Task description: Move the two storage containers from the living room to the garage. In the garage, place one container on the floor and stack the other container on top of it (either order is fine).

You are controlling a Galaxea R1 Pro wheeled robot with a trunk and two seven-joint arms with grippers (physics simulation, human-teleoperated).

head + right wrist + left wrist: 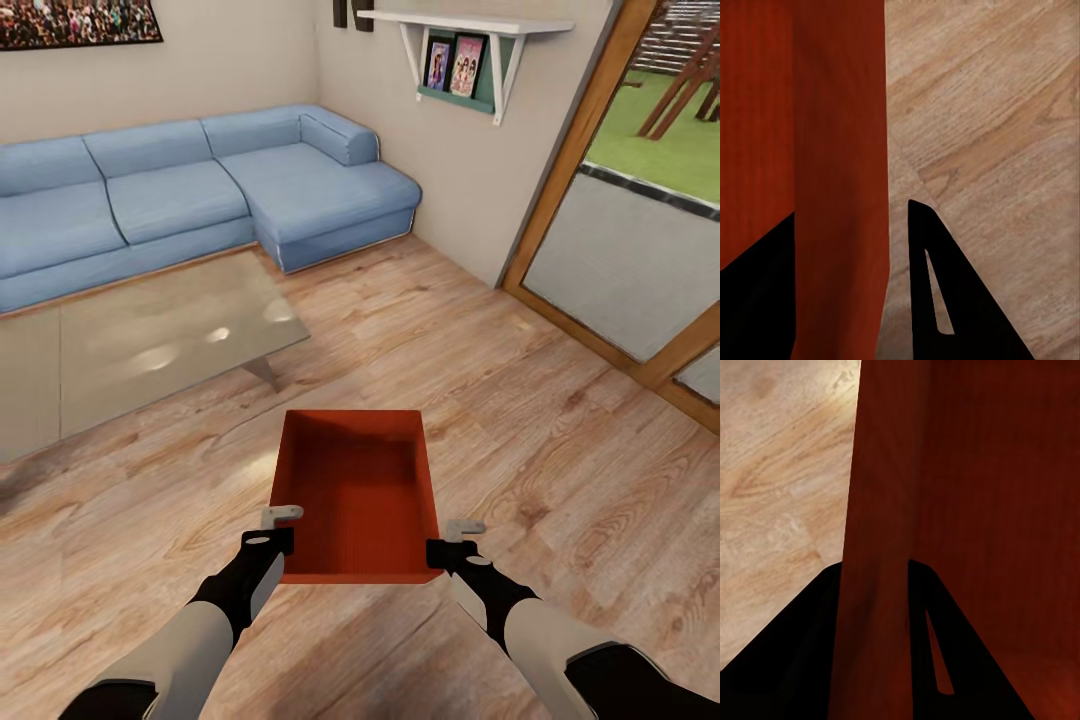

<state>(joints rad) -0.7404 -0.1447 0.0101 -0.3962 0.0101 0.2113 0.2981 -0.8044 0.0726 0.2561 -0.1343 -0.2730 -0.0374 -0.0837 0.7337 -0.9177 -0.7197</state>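
Note:
One red-orange storage container (360, 490), open-topped and empty, sits low in the middle of the head view over the living room's wood-plank flooring (560, 450). My left gripper (282, 530) is shut on its left wall near the corner closest to me. My right gripper (445, 540) is shut on its right wall. In the left wrist view the container wall (877, 547) runs between the two black fingers (787, 660). The right wrist view shows the wall (840, 150) between the fingers (922, 300), with a thin gap at one side. The garage is out of view.
A glass coffee table (150, 340) stands to the front left, with a blue sectional sofa (200, 190) behind it along the wall. Wood-framed glass doors (620, 240) line the right side. A wall shelf (470, 40) hangs above the far corner.

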